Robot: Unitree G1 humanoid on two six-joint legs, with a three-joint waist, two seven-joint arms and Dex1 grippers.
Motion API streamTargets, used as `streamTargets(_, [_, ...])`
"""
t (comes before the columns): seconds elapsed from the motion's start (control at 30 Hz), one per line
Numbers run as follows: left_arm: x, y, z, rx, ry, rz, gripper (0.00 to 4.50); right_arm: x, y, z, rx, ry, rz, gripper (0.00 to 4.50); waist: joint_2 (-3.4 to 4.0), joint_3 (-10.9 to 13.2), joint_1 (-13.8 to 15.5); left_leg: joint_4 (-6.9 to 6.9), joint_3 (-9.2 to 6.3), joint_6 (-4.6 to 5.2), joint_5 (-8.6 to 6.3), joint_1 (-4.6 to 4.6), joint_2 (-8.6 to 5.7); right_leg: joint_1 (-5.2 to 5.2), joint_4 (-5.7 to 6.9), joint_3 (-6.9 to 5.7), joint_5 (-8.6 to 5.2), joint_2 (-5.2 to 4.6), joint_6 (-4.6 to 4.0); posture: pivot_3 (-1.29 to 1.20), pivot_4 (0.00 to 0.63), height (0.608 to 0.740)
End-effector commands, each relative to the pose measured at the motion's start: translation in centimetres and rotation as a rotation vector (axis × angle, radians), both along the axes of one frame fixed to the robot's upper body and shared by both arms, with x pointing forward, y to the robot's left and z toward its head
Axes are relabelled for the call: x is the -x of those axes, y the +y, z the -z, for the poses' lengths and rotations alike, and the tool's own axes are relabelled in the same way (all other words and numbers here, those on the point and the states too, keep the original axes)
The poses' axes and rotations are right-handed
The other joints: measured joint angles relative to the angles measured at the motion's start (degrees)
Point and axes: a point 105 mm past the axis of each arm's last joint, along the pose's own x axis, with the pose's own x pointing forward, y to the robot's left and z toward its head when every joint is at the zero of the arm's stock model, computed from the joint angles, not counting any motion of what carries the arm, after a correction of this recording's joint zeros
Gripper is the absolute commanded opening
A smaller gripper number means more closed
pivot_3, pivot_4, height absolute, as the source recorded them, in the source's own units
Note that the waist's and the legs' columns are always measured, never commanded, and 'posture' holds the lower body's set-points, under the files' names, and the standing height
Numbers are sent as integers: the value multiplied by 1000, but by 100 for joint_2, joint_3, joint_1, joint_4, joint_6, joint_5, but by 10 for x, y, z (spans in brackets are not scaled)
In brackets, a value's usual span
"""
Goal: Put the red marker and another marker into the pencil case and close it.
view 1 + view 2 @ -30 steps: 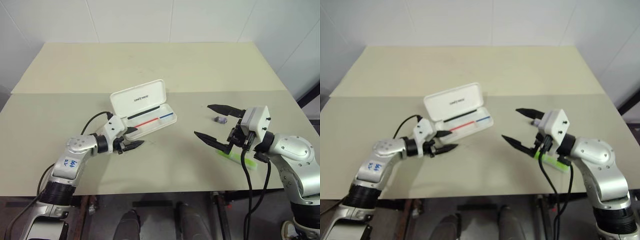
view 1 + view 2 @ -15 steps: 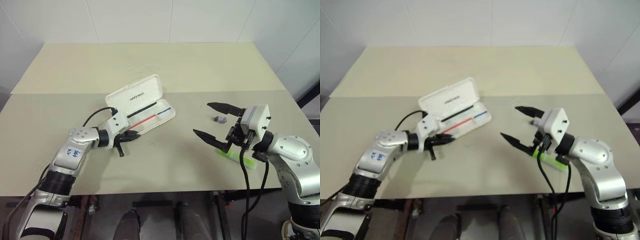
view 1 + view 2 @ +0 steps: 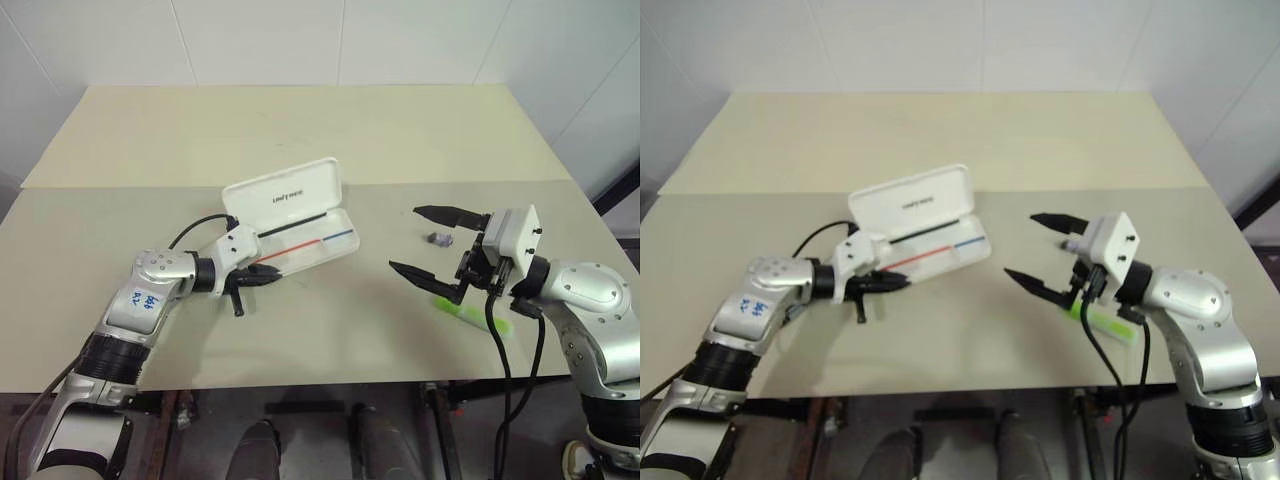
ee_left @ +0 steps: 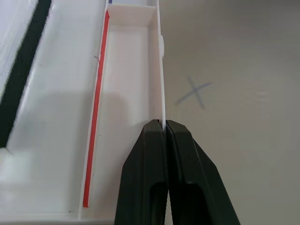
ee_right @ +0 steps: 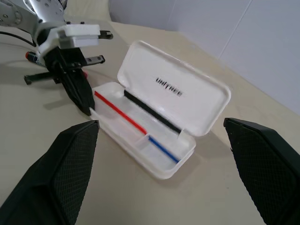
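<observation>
The pencil case (image 3: 292, 222) lay open on the worktop (image 3: 330, 330), lid up. It looked like hard, light plastic, so it would slide with a small push. The left gripper (image 4: 165, 129) had its fingers shut on the thin front wall of the case. That grip looked good for keeping it from sliding.

The right gripper (image 3: 430, 242) hung above the worktop with its fingers wide apart and nothing in them. The green marker (image 3: 470, 314) lay just under that arm. It looked chunky and smooth, so best pinched across its middle. The red marker (image 5: 31, 56) lay behind the left arm. It was slim and could roll.
</observation>
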Motion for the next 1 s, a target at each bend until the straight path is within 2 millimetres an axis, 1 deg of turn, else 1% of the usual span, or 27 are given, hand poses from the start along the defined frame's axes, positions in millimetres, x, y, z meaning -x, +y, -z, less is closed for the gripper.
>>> streamTargets(0.03, [23, -2, -7, -37, -2, 148, 25, 2, -4, -12, -3, -48, -7, 4500, 0, 0, 1, -2, 0, -1, -2, 0, 0, -3, 1, 0, 0, 0, 2, 0, 150, 740])
streamTargets(0.07, [30, 1, -6, -59, 16, 185, 25, 1, -5, -11, -1, -45, -7, 4500, 0, 0, 2, -5, 0, -1, -3, 0, 0, -3, 2, 0, -1, 0, 4, 0, 150, 740])
streamTargets(0.13, [38, 3, -5, -78, 35, 225, 25, 1, -6, -11, 2, -42, -7, 4500, 1, 0, 4, -7, 0, -2, -5, -2, 0, -6, 2, 0, -3, 0, 4, 0, 150, 740])
streamTargets(0.23, [42, 11, -4, -118, 47, 231, 25, 1, -7, -10, 4, -38, -5, 4500, 0, 1, 8, -6, 0, -1, -5, -4, 0, -5, -1, 0, -10, 0, -7, 0, 150, 740])
streamTargets(0.33, [41, 11, -5, -120, 40, 234, 25, 2, -7, -9, 2, -37, -3, 4500, 0, 1, 11, -4, 0, -2, -5, -4, 0, -4, -2, 0, -12, 0, -12, 0, 150, 740])
streamTargets(0.53, [41, 2, 2, -109, 29, 245, 25, 3, -4, -9, -5, -38, -5, 4500, 0, 1, 15, -4, 0, -1, -5, -4, 0, -4, -1, 0, -12, 0, -12, 0, 150, 740])
streamTargets(0.63, [37, -2, 4, -108, 20, 245, 25, 4, -3, -9, -8, -38, -6, 4500, 0, 1, 21, -3, 0, -1, -5, -4, 0, -4, 0, 0, -11, 0, -10, 0, 150, 740])
streamTargets(0.8, [35, -8, 2, -75, 12, 244, 25, 4, -2, -9, -11, -38, -9, 4500, 0, 1, 33, 1, 0, -1, -5, -4, 0, -4, 1, 0, -11, 0, -10, 0, 150, 740])
streamTargets(0.83, [35, -8, 2, -75, 10, 241, 419, 4, -2, -9, -11, -37, -10, 4500, 0, 1, 30, 2, 0, -1, -5, -4, 0, -4, 1, 0, -11, 0, -10, 0, 150, 740])
streamTargets(0.9, [36, -9, -1, -59, 13, 239, 918, 3, -1, -9, -13, -36, -12, 4500, 0, 1, 28, 1, 0, -1, -5, -4, 0, -4, 2, 0, -10, 0, -8, 0, 150, 740])
streamTargets(0.97, [37, -9, -11, -18, 11, 219, 1587, 2, 0, -8, -17, -34, -17, 4500, 0, 1, 26, 1, 0, -1, -5, -4, 0, -4, 3, 0, -9, 0, -5, 0, 150, 740])
streamTargets(1.0, [39, -7, -16, -4, 5, 214, 1587, 1, 1, -8, -18, -34, -21, 4500, 0, 1, 24, 1, 0, -1, -5, -4, 0, -4, 4, 0, -8, 0, -4, 0, 150, 740])
